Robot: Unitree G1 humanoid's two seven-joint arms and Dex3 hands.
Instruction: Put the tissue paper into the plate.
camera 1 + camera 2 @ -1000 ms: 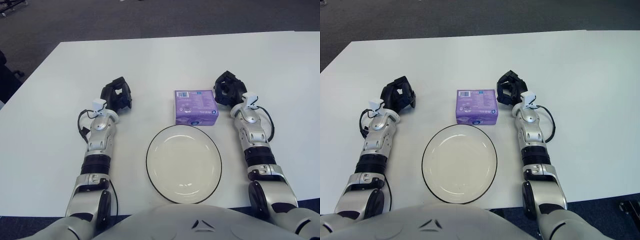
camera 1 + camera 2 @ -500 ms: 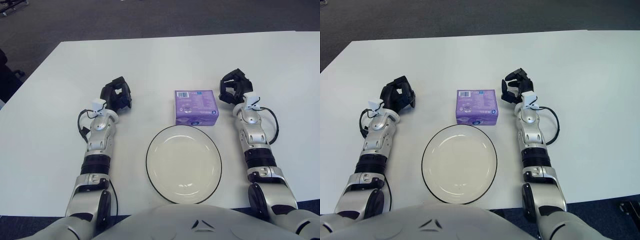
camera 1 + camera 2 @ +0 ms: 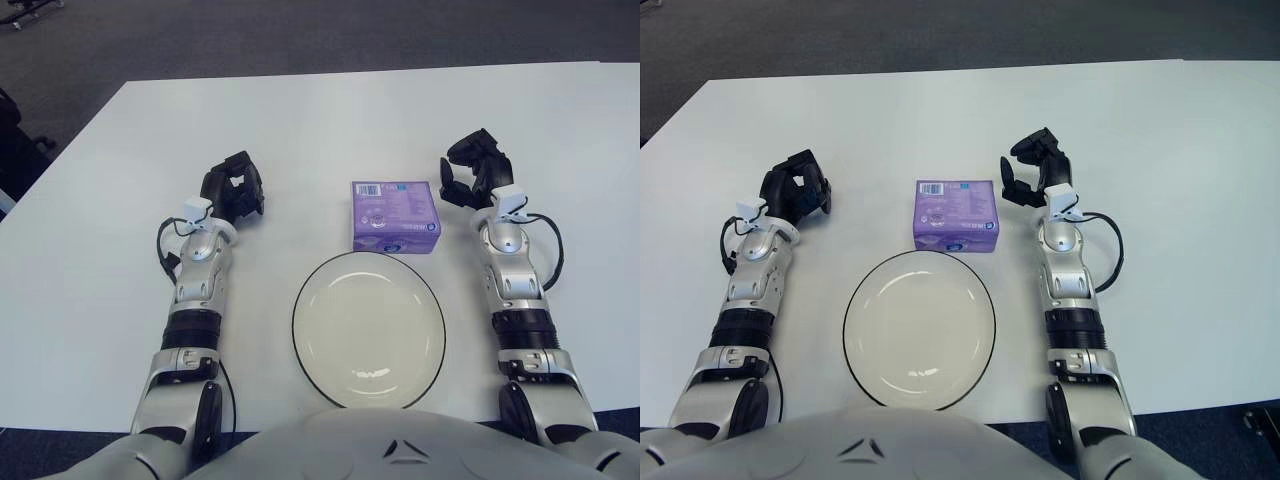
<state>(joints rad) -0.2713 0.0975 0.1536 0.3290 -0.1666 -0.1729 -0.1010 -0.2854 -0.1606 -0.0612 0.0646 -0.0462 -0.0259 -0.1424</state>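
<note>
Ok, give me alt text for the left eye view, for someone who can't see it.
A purple tissue pack lies on a white table, just beyond an empty white plate. The robot's right hand, fingers open, is beside the pack's right edge, not touching it; its left hand shows well to the left.

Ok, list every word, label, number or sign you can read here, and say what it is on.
No text here can be read.
Purple tissue pack: a white barcode label at its far left corner and small white print and a round logo on top, all too small to read.
Plate, table, both arms: no markings visible.
</note>
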